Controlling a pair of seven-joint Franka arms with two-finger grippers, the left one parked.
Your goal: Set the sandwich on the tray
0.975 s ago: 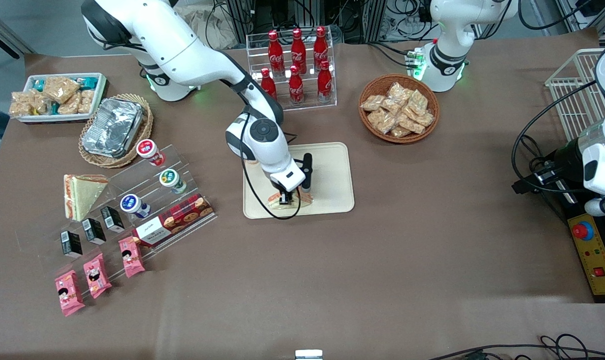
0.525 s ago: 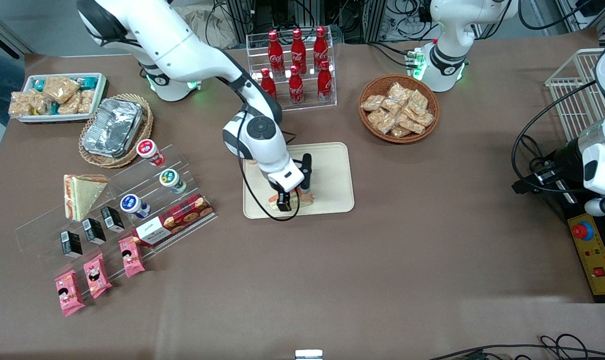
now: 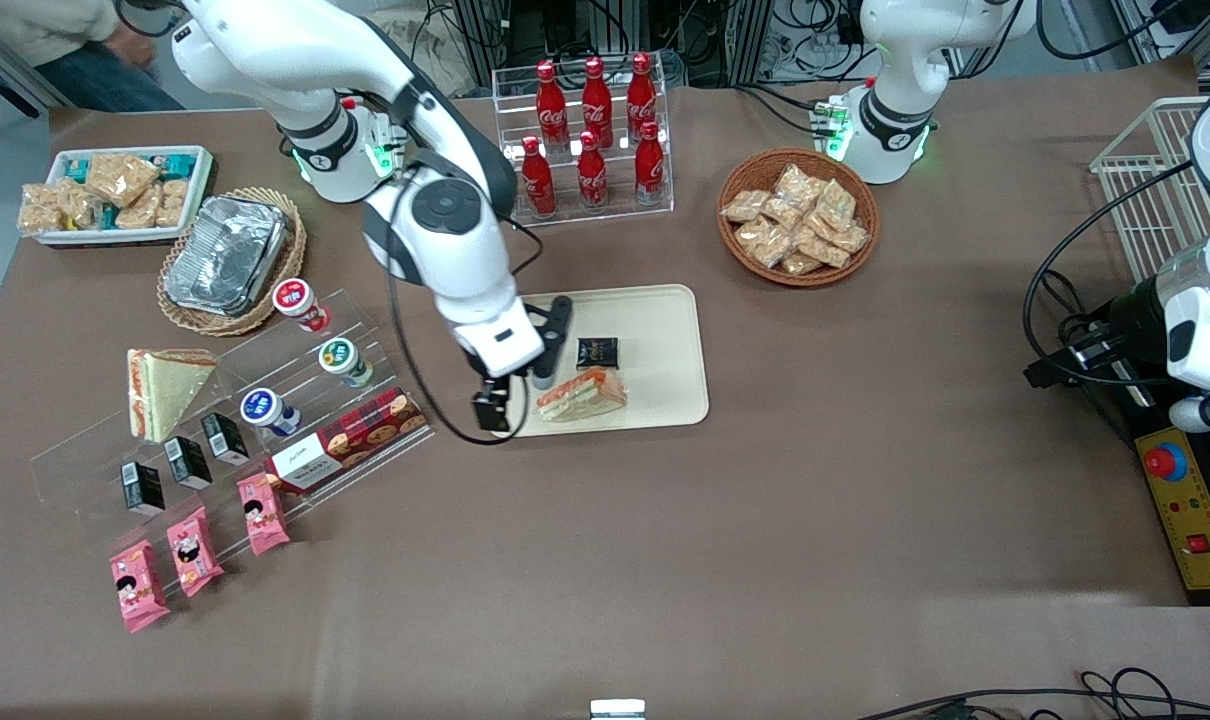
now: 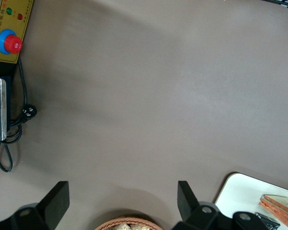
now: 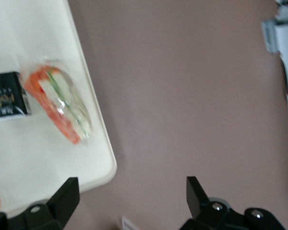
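The sandwich [image 3: 582, 393] lay flat on the tray [image 3: 665, 340], near the tray's edge closest to the front camera and toward the corner at the working arm's end. Its long axis ran roughly along that near edge, slightly tilted, with the orange-red filling stripe [image 5: 50, 108] facing up along one long side. A small black packet [image 3: 597, 352] lay just beside it on the tray, farther from the front camera, apart from the wrap in the front view. The rest of the tray, toward the parked arm's end, was bare cream plastic.

The gripper [image 3: 492, 408] hung above the tray's corner at the working arm's end, over the rim and the brown surface [image 3: 665, 560], clear of the sandwich. The jaws were spread wide and held nothing; in the right wrist view both fingertips [image 5: 67, 194] framed open brown surface and the tray's rounded corner [image 5: 108, 167].

Between the tray's near edge and the surface's near edge lay a broad open stretch. Toward the working arm's end, a clear stepped display rack [image 3: 295, 400] with a red biscuit box [image 3: 350, 440] stood near the gripper.
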